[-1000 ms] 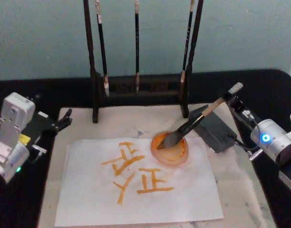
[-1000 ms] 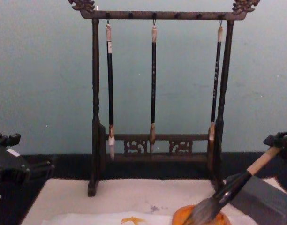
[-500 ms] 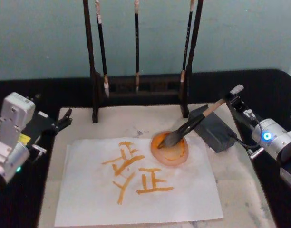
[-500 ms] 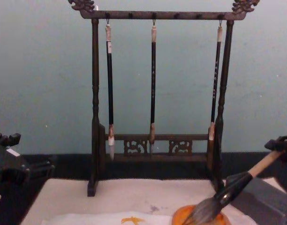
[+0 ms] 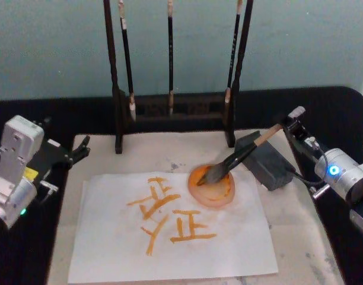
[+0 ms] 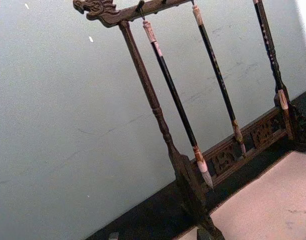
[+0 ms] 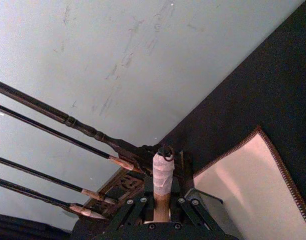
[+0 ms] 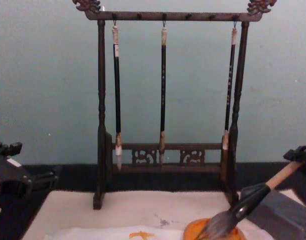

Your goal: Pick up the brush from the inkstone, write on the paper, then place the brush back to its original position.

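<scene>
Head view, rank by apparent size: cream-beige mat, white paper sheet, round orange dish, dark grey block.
1. cream-beige mat
2. white paper sheet
3-4. round orange dish and dark grey block: look about alike, left unranked.
The right gripper holds the thick brush, bristles on the dish.

Silver right wrist glows blue; white left wrist carries a black claw.
</scene>
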`<state>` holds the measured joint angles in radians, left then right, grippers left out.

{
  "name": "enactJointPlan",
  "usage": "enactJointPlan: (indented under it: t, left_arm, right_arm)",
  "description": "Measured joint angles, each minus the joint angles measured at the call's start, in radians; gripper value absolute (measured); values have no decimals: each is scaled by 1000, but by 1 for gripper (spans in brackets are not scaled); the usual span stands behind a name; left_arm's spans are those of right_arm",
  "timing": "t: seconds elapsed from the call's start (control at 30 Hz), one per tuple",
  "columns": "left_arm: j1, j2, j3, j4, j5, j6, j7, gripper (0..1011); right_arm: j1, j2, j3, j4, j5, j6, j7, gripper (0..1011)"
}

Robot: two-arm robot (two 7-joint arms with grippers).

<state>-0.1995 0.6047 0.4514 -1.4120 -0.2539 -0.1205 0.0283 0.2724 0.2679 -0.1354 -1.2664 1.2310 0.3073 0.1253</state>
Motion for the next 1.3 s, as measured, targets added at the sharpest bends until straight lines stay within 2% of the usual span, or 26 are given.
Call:
enactJointPlan:
  t: [0.1, 0.2, 0.3, 0.33, 0.47, 0.57, 0.97, 1.07, 1.3]
  left_arm:
    - [0, 0, 0, 0, 0, 0, 0, 1010]
    - [0, 0, 0, 0, 0, 0, 0, 1010]
    - [0, 0, 0, 0, 0, 0, 0, 1010]
    - [0, 0, 0, 0, 0, 0, 0, 1010]
    - [0, 0, 0, 0, 0, 0, 0, 1010]
    - [0, 0, 0, 0, 0, 0, 0, 1010]
    - [0, 0, 0, 0, 0, 0, 0, 1010]
    - [0, 0, 0, 0, 0, 0, 0, 1010]
    - [0, 0, 0, 0, 0, 0, 0, 1010]
  right_arm:
    - [0, 0, 1, 0, 0, 0, 1, 176]
    - [0, -1, 1, -1, 0, 0, 1, 223]
    - [0, -1, 2, -1, 0, 0, 2, 322]
    - [-1, -1, 2, -1, 0, 0, 2, 383]
    - [-1, -2, 2, -1, 0, 0, 2, 463]
    - [-1, -2, 2, -1, 0, 0, 2, 604]
    - [-1, -2, 3, -1, -1, 0, 3, 954]
    - [-1, -2, 3, -1, -1, 0, 4, 1000]
    - [-1, -2, 3, -1, -1, 0, 4, 1000]
